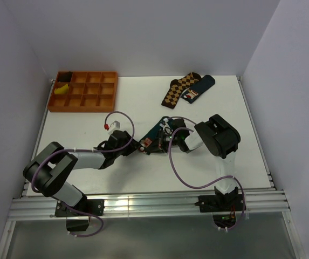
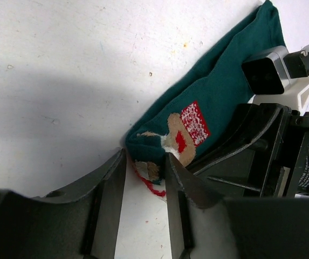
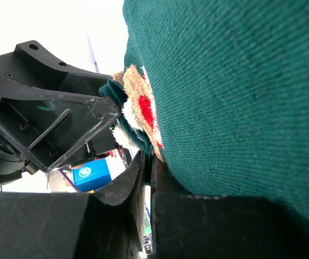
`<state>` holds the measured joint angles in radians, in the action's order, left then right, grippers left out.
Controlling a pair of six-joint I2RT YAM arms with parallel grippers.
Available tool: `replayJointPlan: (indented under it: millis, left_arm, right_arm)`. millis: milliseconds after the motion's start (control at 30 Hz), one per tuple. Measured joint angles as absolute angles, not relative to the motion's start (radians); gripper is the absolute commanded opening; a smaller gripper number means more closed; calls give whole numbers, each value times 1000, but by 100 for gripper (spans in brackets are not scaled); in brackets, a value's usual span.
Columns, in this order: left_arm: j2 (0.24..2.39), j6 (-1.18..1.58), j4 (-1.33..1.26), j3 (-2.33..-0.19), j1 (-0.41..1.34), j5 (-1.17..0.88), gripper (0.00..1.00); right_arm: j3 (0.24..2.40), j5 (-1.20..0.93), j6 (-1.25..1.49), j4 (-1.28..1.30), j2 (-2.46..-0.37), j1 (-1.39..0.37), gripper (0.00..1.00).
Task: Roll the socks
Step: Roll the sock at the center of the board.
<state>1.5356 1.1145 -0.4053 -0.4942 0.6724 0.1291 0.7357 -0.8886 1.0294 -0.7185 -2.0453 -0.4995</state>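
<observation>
The dark teal socks (image 1: 155, 138) lie stacked in the middle of the table, their red, white and brown patch at the near left end. My left gripper (image 1: 136, 144) is at that end. In the left wrist view its fingers (image 2: 146, 162) stand apart, with the socks' (image 2: 219, 91) patched tip between the fingertips. My right gripper (image 1: 169, 136) comes in from the right. In the right wrist view its fingers (image 3: 149, 162) are pressed together on a thin fold of the socks (image 3: 235, 81), which fill the right part of that view.
An orange compartment tray (image 1: 84, 91) stands at the back left with a yellow and black item in its left cells. A brown argyle sock (image 1: 177, 90) and a navy sock (image 1: 197, 89) lie at the back right. White walls enclose the table.
</observation>
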Motion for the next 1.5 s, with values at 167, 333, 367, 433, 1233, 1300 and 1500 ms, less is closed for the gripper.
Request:
replayJointPlan:
  millis: [167, 333, 367, 433, 1233, 1300, 1500]
  left_arm:
    - [1563, 1120, -389, -517, 670, 132, 27]
    - [1596, 1135, -341, -568, 669, 137, 2]
    - [1601, 1137, -328, -580, 669, 138, 0]
    - [1608, 1139, -303, -602, 669, 137, 0]
    - [1694, 960, 189, -924, 692, 191, 0]
    - [1706, 950, 207, -941, 692, 189, 0]
    - [1733, 922, 257, -991, 693, 182, 0]
  right_arm:
    - [746, -889, 1013, -690, -2042, -500, 0]
    - [771, -870, 948, -601, -2017, -500, 0]
    - [774, -859, 928, -578, -2007, -500, 3]
    - [775, -836, 888, -539, -1983, -500, 12]
    - [580, -81, 166, -455, -1504, -859, 50]
    - [558, 4, 126, -497, -1523, -905, 51]
    - [552, 240, 2, -607, -1605, -1029, 51]
